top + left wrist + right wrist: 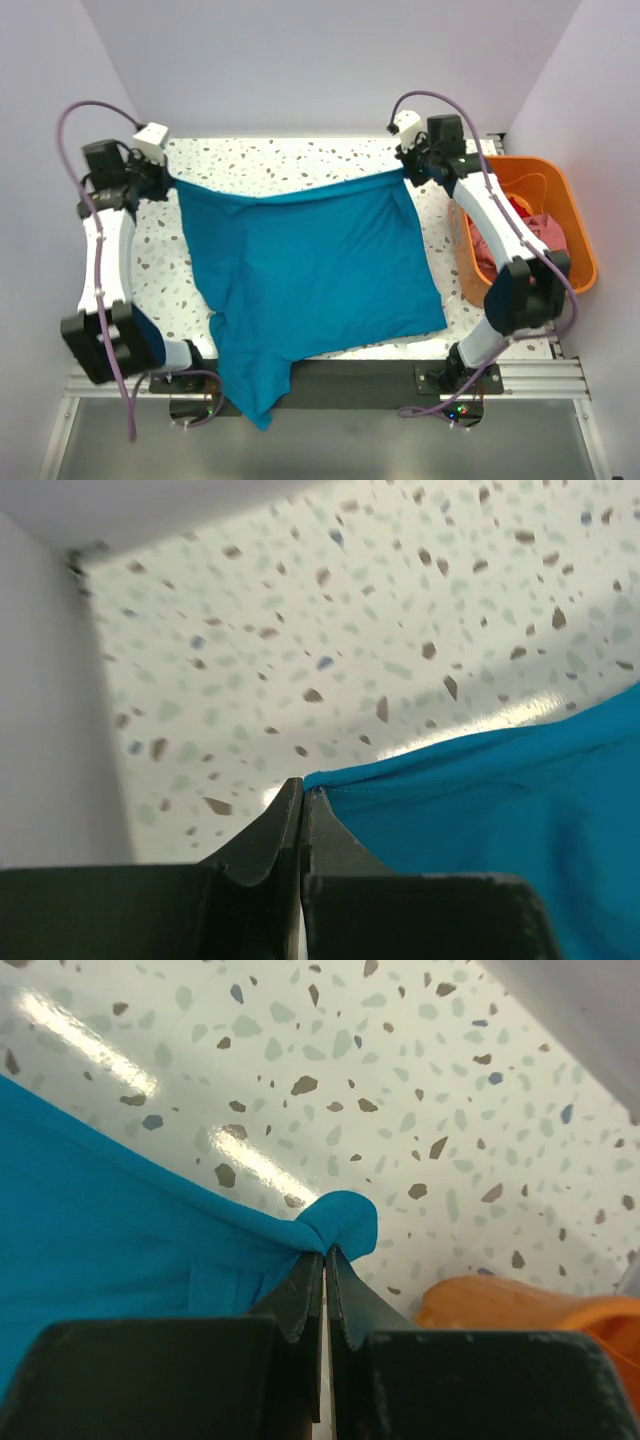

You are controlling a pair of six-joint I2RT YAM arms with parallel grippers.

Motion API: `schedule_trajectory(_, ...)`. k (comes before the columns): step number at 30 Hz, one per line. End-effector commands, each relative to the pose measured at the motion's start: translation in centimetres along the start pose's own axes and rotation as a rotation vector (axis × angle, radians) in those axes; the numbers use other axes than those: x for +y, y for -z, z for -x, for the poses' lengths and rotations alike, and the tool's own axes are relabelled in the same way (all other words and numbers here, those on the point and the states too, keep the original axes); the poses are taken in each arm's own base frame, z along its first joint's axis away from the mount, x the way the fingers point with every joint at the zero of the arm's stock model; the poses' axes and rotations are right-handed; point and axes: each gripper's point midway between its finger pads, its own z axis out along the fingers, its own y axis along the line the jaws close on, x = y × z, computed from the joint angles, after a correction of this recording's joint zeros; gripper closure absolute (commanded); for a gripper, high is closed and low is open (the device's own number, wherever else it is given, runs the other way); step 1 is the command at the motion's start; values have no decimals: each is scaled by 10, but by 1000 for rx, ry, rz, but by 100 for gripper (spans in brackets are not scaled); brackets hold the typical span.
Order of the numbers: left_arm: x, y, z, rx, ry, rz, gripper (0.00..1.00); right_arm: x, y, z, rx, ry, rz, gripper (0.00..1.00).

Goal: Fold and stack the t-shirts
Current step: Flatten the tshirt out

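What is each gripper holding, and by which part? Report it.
Both hold the teal-blue t-shirt: the left gripper pinches its far left corner, and the right gripper pinches its far right corner.

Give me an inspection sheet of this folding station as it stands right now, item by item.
Surface: speckled table, its middle covered by cloth.
Job's things: teal t-shirt spread unfolded, one part hanging over the near edge; red and pink cloth in the orange tub at the right.
Clutter: nothing seen.
Grippers: left gripper and right gripper, fingers shut on the shirt's far corners.
Cables: purple cables loop over both arms, off the cloth.
Surroundings: plain walls.
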Motion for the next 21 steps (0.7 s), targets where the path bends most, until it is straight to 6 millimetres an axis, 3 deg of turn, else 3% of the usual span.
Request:
schedule_trajectory(1,1,-48,-19,55,20,-4,100,-20,-36,15,-44,42,-52,100)
schedule_trajectory(2,5,-77,-46,137,69,-30,100,-22,-65,-6,30,24,-57,100)
schedule_trajectory(4,20,-100,-51,186,134,0,100,-29,-89,-8,62,11,-71,100)
schedule_trajectory(5,21,-125,-80,267,183,-24,100,-27,-114,-30,129,-2,-68,100)
schedule_trajectory(6,28,-137,-66,250,181,-37,100,-32,-119,-24,131,-6,-74,100)
schedule_trajectory(7,27,-155,-90,317,243,-59,100,-30,-127,-28,150,-12,-68,100)
schedule_trajectory(8,28,-165,-91,318,258,-66,100,-32,-135,-34,171,-18,-77,100)
schedule_trajectory(9,32,-174,-80,297,273,-72,100,-36,-146,-39,188,-20,-91,100)
schedule_trajectory(10,33,-183,-83,306,292,-75,100,-39,-150,-40,193,-21,-109,100)
schedule_trajectory(11,31,-197,-100,338,313,-94,100,-41,-154,-40,194,-26,-124,100)
schedule_trajectory(12,35,-206,-91,322,311,-88,100,-47,-161,-45,205,-29,-156,100)
schedule_trajectory(14,34,-222,-102,336,332,-99,100,-48,-167,-47,214,-20,-168,100)
schedule_trajectory(19,34,-245,-89,274,351,-89,100,-62,-181,-49,206,-33,-236,100)
schedule_trajectory(21,39,-252,-81,233,380,-64,100,-71,-186,-41,168,-50,-287,100)
